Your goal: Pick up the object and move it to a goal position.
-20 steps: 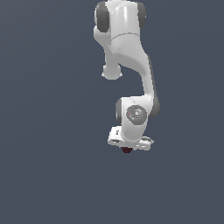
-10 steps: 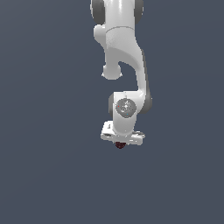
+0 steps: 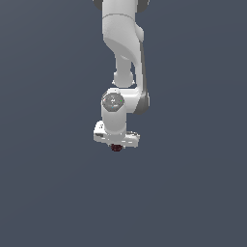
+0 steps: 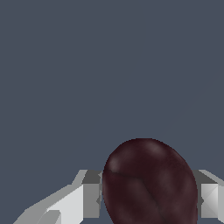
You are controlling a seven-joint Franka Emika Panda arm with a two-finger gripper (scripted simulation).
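at the centre of the exterior view the gripper [image 3: 116,146] pinches the dark red ball [image 3: 116,147] between its fingers [image 4: 89,199]. the carry likely goes best with steady pressure and a smooth path. the ball looks rounded, glossy, faintly creased; the arm [image 3: 123,43] is smooth white.

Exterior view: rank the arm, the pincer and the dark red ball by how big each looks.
Largest to smallest in the exterior view:
1. the arm
2. the pincer
3. the dark red ball, a speck under the pincer
The ball fills much of the wrist view only because that camera is close.
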